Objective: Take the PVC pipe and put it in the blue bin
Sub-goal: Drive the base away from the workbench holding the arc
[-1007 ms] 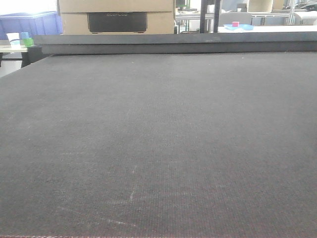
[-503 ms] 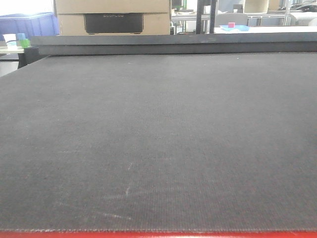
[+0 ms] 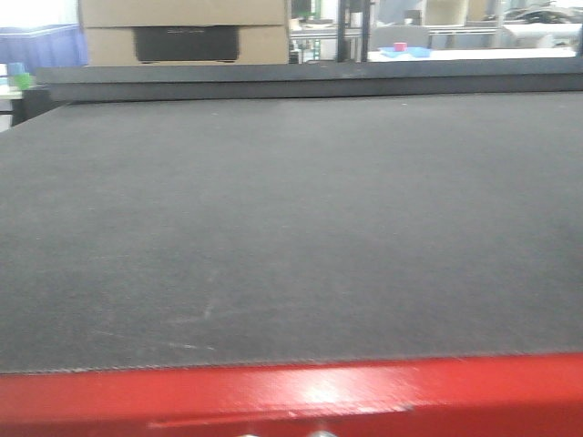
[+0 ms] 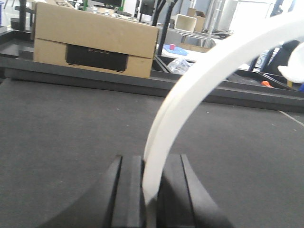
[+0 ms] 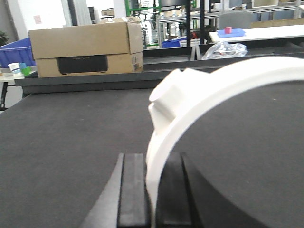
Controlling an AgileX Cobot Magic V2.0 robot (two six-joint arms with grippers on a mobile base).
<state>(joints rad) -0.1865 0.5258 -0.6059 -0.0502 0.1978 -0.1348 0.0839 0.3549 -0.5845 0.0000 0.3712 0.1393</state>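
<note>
The PVC pipe (image 4: pixel 190 80) is a wide white ring, and both grippers hold its thin wall. In the left wrist view my left gripper (image 4: pixel 151 159) is shut on the rim, which arcs up and to the right above the dark mat. My right gripper (image 5: pixel 152 156) is likewise shut on the PVC pipe (image 5: pixel 199 90), where a short white socket (image 5: pixel 166 102) juts from its outer side. A blue bin (image 5: pixel 14 54) stands beyond the table's far left corner, also in the front view as a blue bin (image 3: pixel 46 41). Neither gripper shows in the front view.
A dark mat (image 3: pixel 291 200) covers the table, with a red edge (image 3: pixel 291 396) nearest the camera. A cardboard box (image 3: pixel 182 32) sits behind the far raised ledge (image 3: pixel 301 82). Further back are a white table with a blue tray and pink cube (image 5: pixel 228 31), a clear plastic bag (image 5: pixel 223 50), and shelving.
The front view has pulled back from the table: the red front edge has come into sight at the bottom, and the box and background have slid left.
</note>
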